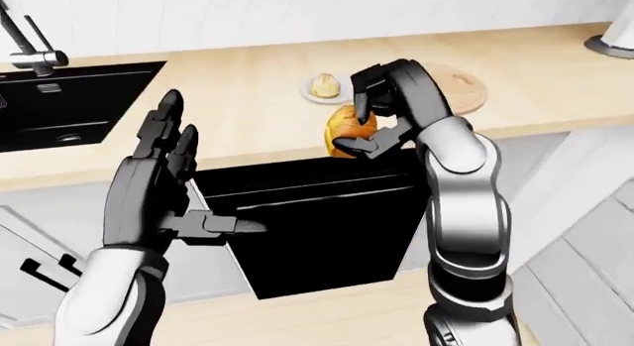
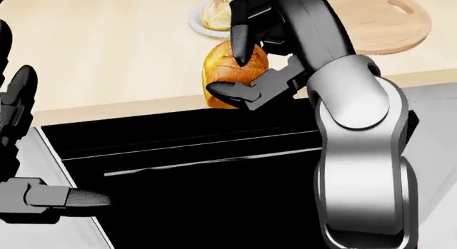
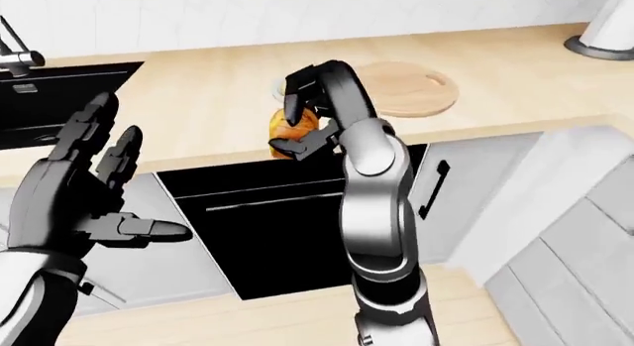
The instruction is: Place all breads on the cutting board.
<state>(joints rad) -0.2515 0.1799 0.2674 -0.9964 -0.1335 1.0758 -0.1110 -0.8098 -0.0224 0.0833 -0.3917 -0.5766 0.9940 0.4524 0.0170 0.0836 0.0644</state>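
Observation:
My right hand [image 2: 246,67] is shut on a golden-brown bread roll [image 2: 229,72], held just above the counter's near edge. A second, paler bread [image 2: 214,13] lies on a small white plate [image 2: 196,21] beyond it. The round wooden cutting board [image 2: 382,21] with a handle hole lies at the top right of the head view, with nothing on it [image 3: 401,89]. My left hand [image 1: 163,182] hangs open at the left, fingers spread, below the counter edge and holding nothing.
A light wooden counter [image 1: 238,100] runs across the view. A black sink [image 1: 69,100] with a tap [image 1: 24,45] is at the left. A black appliance front [image 1: 317,219] sits under the counter. A white cylinder base [image 3: 600,37] stands at the far right.

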